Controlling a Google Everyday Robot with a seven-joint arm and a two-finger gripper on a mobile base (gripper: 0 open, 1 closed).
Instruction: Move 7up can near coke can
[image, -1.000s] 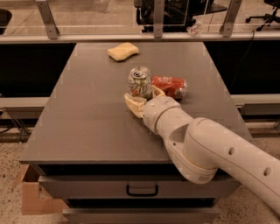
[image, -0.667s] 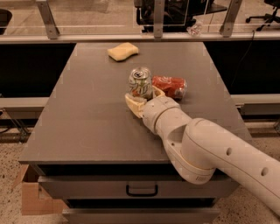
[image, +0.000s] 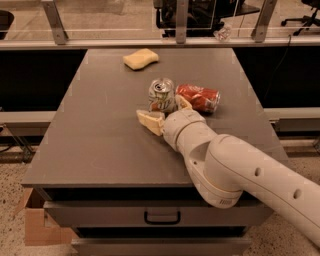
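Observation:
The 7up can (image: 161, 94), silver with a green band, stands upright near the middle of the grey table (image: 95, 135). The coke can (image: 200, 98), red, lies on its side just to the right of it, almost touching. My gripper (image: 162, 110) reaches in from the lower right and sits low at the near side of the 7up can. Its jaws are open. One tan finger (image: 150, 121) lies to the near left of the can, apart from it. The other finger (image: 182, 102) lies between the two cans.
A yellow sponge (image: 140, 58) lies at the back of the table. A metal railing (image: 150, 42) runs behind the far edge. A drawer with a handle (image: 162, 217) is under the front edge. A cardboard box (image: 35, 222) sits on the floor at the lower left.

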